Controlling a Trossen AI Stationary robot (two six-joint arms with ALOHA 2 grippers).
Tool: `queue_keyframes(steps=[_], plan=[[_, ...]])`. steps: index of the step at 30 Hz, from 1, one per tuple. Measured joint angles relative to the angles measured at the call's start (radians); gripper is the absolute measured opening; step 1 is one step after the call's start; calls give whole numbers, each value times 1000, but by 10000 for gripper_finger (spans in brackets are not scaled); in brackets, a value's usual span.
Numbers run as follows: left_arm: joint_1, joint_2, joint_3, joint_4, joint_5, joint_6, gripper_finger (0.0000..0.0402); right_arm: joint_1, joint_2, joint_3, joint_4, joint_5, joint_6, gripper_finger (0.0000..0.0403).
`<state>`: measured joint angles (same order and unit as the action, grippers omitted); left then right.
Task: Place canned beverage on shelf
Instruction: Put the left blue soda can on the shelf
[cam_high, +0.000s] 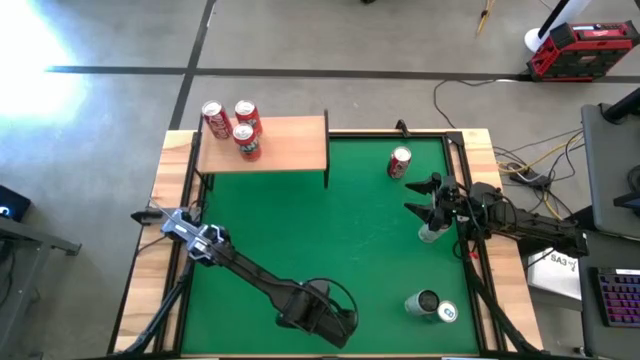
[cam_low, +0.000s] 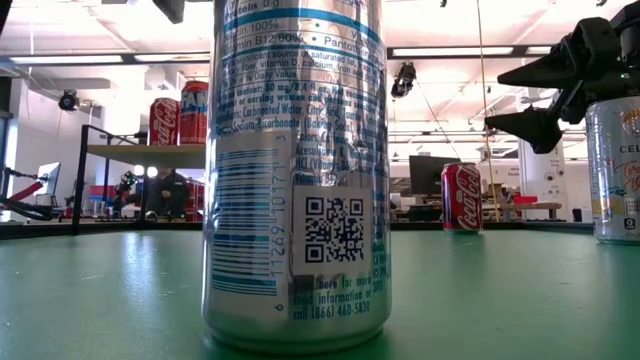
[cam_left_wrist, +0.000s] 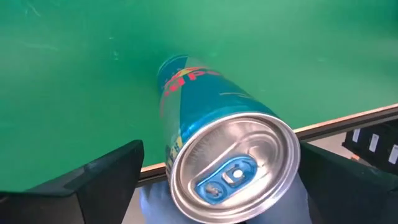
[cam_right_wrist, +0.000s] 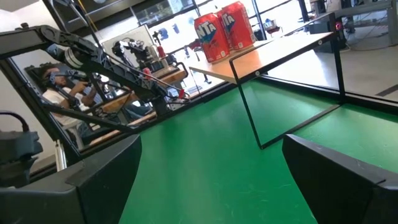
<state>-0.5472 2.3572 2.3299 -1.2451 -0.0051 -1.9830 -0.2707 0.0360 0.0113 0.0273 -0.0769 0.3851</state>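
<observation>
At front centre of the mat, left gripper (cam_high: 190, 236) sits low near the wooden table edge, jaws spread wide. Left wrist view: blue can (cam_left_wrist: 217, 149) stands between the fingers (cam_left_wrist: 106, 171), top toward the camera, neither finger visibly pressing it. Not gripped, as far as can be told. In the high view the arm hides this can.

Back left: shelf (cam_high: 290, 150), light-wood board on thin black legs. Three red cans (cam_high: 233, 125) stand bunched at its left end. Right half of the board is bare.

Centre right, on the green mat (cam_high: 330, 230): one red can (cam_high: 399, 163) upright, well apart from the shelf.

Right side: right gripper (cam_high: 428, 202) hovers with jaws fully apart, just beside a silver can (cam_high: 431, 232) at the mat's right edge. Nothing held. Right wrist view looks across the mat toward the shelf legs.

Near right corner: a further tall silver can (cam_high: 425, 302) standing, with a can lying on its side (cam_high: 445, 313) next to it.

Progress, judged: three cans shelved; at least five remain on the mat. Task looks under halfway, with shelf room still available.
</observation>
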Motion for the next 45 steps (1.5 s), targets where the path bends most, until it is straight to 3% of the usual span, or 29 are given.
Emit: queue_keyframes(steps=[8, 19, 27, 36, 45], plan=[[3, 14, 0, -9, 1, -28, 355, 0, 0, 0, 0, 0, 0, 382], [17, 22, 0, -12, 7, -43, 221, 0, 0, 0, 0, 0, 0, 382], [26, 22, 0, -30, 5, -16, 220, 0, 0, 0, 0, 0, 0, 382], [38, -14, -2, -190, -35, 206, 234, 0, 0, 0, 0, 0, 0, 382], [67, -34, 24, -275, -117, 750, 231, 0, 0, 0, 0, 0, 0, 382]])
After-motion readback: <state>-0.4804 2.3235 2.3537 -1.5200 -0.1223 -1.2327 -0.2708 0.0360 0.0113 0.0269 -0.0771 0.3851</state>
